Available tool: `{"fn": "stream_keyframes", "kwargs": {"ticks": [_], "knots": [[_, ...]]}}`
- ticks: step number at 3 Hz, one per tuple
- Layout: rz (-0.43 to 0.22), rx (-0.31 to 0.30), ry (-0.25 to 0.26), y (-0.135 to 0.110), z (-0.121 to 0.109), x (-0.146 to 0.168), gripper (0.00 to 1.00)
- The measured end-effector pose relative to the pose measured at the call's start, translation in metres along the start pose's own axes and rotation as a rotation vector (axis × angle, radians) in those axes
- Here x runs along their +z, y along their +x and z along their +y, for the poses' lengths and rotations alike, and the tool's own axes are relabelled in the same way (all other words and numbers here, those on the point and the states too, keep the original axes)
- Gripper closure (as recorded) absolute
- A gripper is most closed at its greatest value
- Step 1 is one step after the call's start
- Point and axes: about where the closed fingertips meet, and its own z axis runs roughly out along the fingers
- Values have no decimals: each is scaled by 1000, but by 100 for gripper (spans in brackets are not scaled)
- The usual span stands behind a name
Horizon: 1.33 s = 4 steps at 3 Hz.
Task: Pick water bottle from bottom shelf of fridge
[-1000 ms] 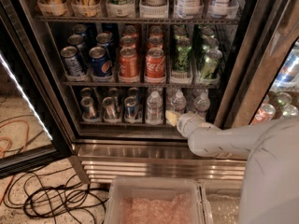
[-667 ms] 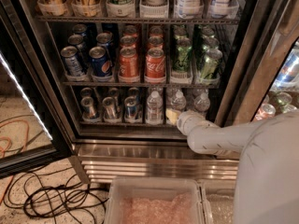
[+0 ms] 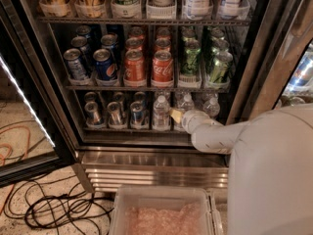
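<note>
You're at the reach: the tool [image 3: 176, 115] hangs over the front rail of the fridge's [image 3: 146, 161] bottom shelf [image 3: 117, 129], just before a water bottle [image 3: 185, 103]. Whether it is spread, I cannot tell. Next, centre on that bottle, then close.

The fridge [image 3: 146, 160] had a shiny silver frame and was dark inside. The bottom shelf [image 3: 117, 129] was dark wire. On its left stood silver cans [image 3: 113, 114]. The water bottle [image 3: 161, 112] was clear with a white cap. Just right of it was the pale yellow gripper [image 3: 176, 115] on a white arm [image 3: 215, 137]. Higher up were blue cans [image 3: 105, 65], an orange can [image 3: 134, 66], a red can [image 3: 162, 66] and green cans [image 3: 190, 58]. Black cables [image 3: 54, 212] lay near.
</note>
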Motion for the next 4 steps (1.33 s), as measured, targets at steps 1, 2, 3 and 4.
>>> {"fn": "stream_keyframes", "kwargs": {"ticks": [1,2,3,4], "knots": [[0,0,0,1,1,-2,46],[0,0,0,1,1,-2,70],[0,0,0,1,1,-2,94],[5,3,-26,-1,5,-12,100]]}}
